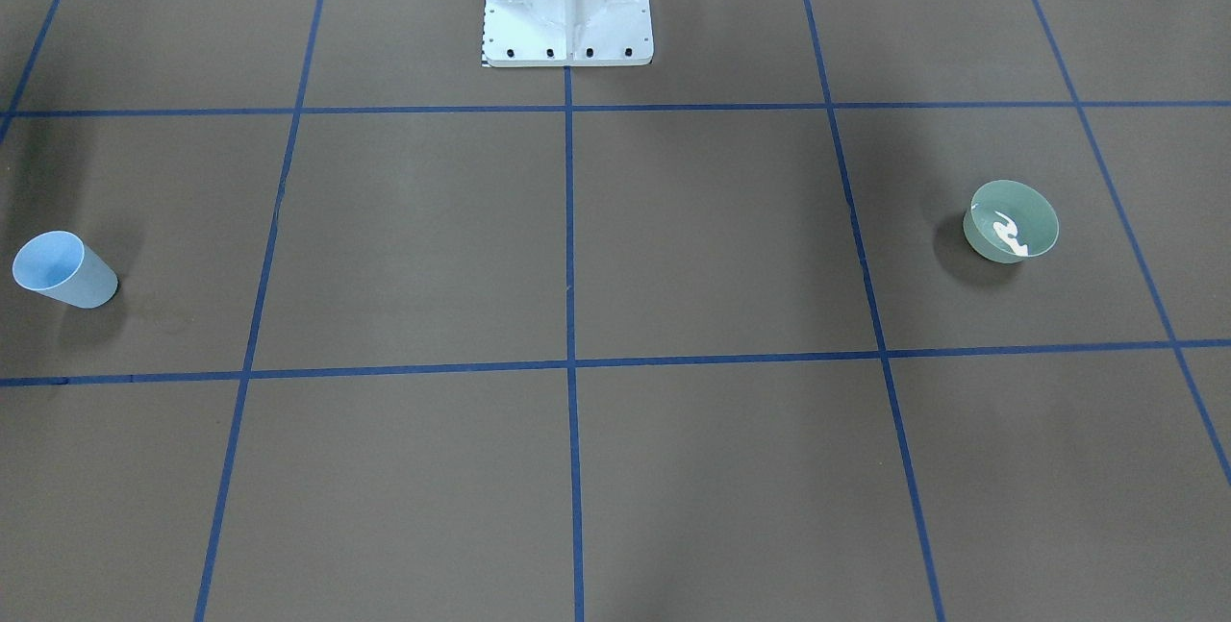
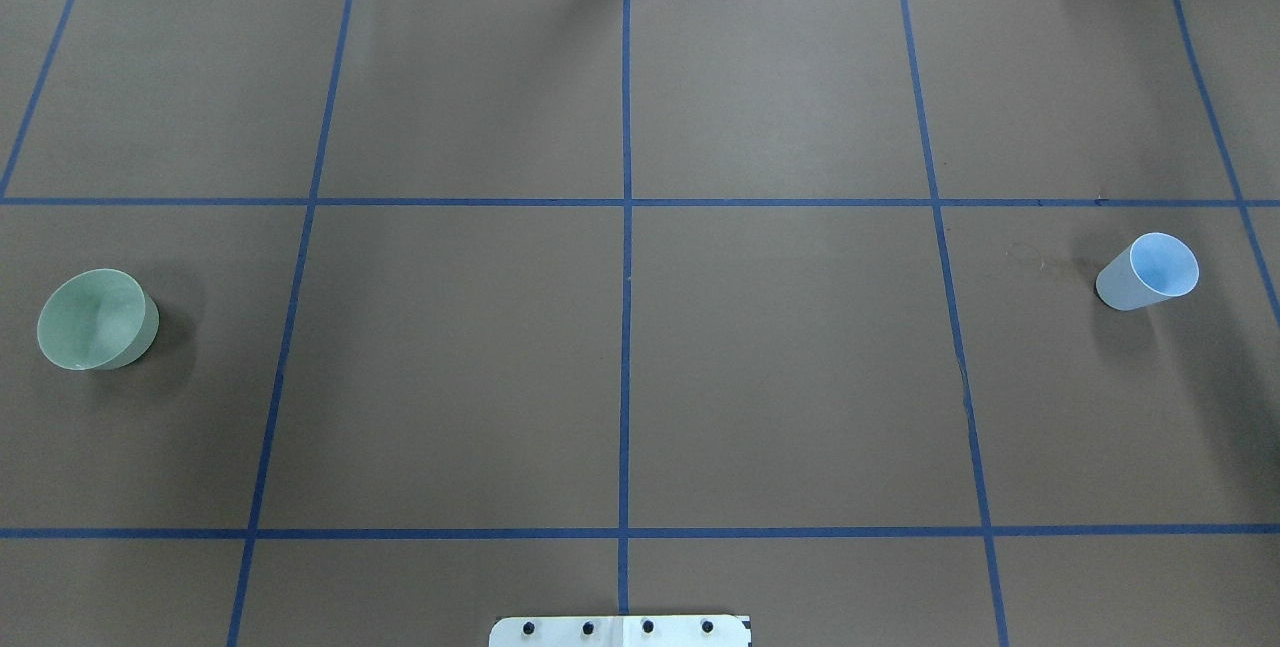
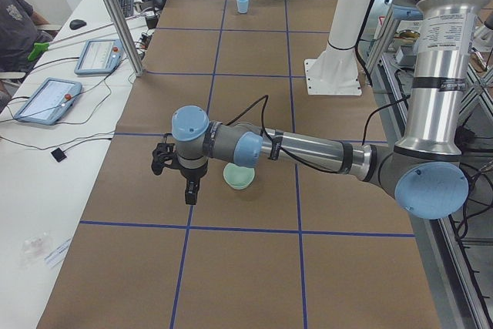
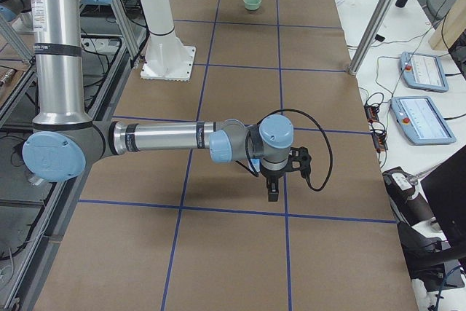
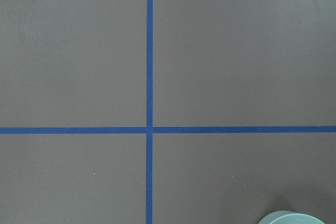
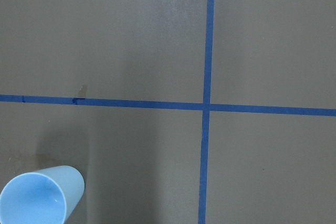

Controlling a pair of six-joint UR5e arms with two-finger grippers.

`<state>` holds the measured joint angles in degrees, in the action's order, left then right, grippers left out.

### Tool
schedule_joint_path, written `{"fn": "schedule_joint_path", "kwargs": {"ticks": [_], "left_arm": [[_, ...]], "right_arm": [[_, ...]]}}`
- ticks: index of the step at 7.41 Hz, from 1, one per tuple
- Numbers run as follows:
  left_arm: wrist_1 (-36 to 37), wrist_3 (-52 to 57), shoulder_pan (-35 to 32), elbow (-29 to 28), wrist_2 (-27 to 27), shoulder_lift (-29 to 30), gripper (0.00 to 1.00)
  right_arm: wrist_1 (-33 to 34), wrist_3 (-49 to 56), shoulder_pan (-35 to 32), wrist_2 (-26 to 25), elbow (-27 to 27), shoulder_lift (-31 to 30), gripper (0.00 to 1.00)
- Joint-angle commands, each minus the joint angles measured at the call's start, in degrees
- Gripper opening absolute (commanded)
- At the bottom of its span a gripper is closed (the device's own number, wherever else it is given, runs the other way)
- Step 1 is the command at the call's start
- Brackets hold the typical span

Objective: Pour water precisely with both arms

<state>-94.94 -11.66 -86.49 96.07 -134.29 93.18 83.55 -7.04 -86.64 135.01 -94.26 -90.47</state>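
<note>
Both hang low: left arm [image 3: 308, 148] by the bowl [image 3: 240, 179], right arm [image 4: 167, 138] by the cup [image 6: 37, 198]. My jaws' gap I cannot tell.

Both the left arm [image 3: 308, 152] and the right arm [image 4: 167, 137] stand with the upper link upright and the forearm stretched level over the table [image 3: 254, 283] toward its operator-side edge, with the left gripper [image 3: 189, 196] and the right gripper [image 4: 273, 193] hanging fingers-down clear of it; the gap of either one's jaws I cannot tell.

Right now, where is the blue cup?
In the overhead view the blue cup stands at the far right, on the robot's right side, straight across from the green bowl at the far left.
</note>
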Motion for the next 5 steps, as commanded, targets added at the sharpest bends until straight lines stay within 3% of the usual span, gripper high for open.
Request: {"fn": "schedule_joint_path", "kwargs": {"ticks": [1, 5], "left_arm": [[-0.15, 0.14, 0.00, 0.08, -0.01, 0.07, 1.00], [-0.24, 0.06, 0.00, 0.26, -0.10, 0.16, 1.00]], "right_arm": [[-1.20, 0.27, 0.07, 0.69, 0.56, 0.38, 1.00], [-0.59, 0.36, 0.95, 0.87, 0.22, 0.82, 1.00]]}}
